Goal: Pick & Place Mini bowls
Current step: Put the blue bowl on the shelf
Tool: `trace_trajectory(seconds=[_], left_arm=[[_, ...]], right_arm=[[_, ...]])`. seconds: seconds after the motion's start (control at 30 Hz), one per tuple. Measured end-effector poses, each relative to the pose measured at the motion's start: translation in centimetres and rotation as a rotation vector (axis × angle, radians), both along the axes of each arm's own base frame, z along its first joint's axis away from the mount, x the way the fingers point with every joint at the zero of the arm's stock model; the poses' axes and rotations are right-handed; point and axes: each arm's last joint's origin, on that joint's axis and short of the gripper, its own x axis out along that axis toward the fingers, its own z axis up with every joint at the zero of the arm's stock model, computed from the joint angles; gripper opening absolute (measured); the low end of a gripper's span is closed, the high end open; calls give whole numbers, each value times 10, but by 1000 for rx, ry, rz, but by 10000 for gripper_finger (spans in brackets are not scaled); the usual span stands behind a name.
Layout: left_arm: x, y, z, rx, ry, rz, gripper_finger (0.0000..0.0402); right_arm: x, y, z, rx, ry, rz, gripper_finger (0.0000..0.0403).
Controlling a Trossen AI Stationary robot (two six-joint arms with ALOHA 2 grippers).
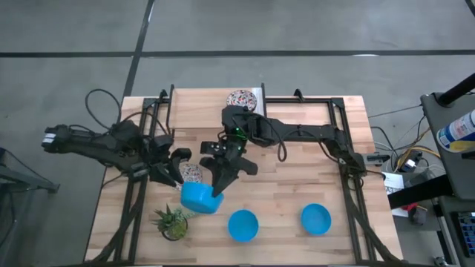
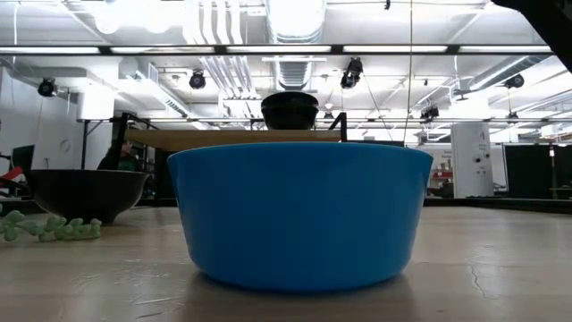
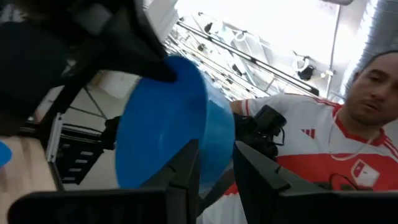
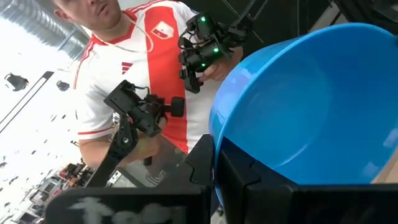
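Note:
A blue mini bowl point(image 1: 200, 198) hangs tipped above the table's near left part, with my right gripper point(image 1: 217, 190) shut on it. My left gripper point(image 1: 177, 175) is just left of it and open. In the left wrist view its two fingers point(image 3: 186, 171) stand on either side of the bowl's wall point(image 3: 217, 155). A patterned mini bowl point(image 1: 192, 173) rests on the table between the two grippers. Two more blue bowls point(image 1: 243, 225) point(image 1: 315, 219) stand near the front edge. The nearer of them point(image 2: 299, 215) fills the low view. My right gripper pinches the blue bowl's rim point(image 4: 216, 134), with one finger outside the wall and one point(image 4: 245, 177) inside the hollow. It comes from the table's right side. The bowl is lifted clear and tipped on its side. My left gripper: whether its fingers touch the wall between them, I cannot tell.
A second patterned bowl point(image 1: 241, 99) sits at the far edge. A small green plant point(image 1: 172, 221) stands at the near left corner. Dark frame rails point(image 1: 343, 148) run along both table sides. A person in a white-and-red shirt point(image 4: 124, 81) stands at the table's near side.

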Motion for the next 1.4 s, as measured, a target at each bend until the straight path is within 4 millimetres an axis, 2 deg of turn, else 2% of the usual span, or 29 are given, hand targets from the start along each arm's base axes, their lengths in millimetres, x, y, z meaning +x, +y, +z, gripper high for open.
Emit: trace_trajectory(seconds=[0.47,0.57,0.7,0.93,1.07,1.4], left_arm=[[19,-11,-1,31,25,-40,88],[19,-11,1,32,18,-45,70],[17,-11,3,37,1,-61,17],[17,-12,1,41,15,-82,4],[16,-13,1,39,26,-123,1],[12,-13,-3,17,135,-197,0]], right_arm=[[0,-5,1,4,-2,10,8],[0,-5,1,3,-4,10,8],[0,-5,1,5,2,8,9],[3,-7,0,29,61,-94,13],[5,-8,-1,33,70,-178,49],[7,-18,-2,35,80,-222,190]])
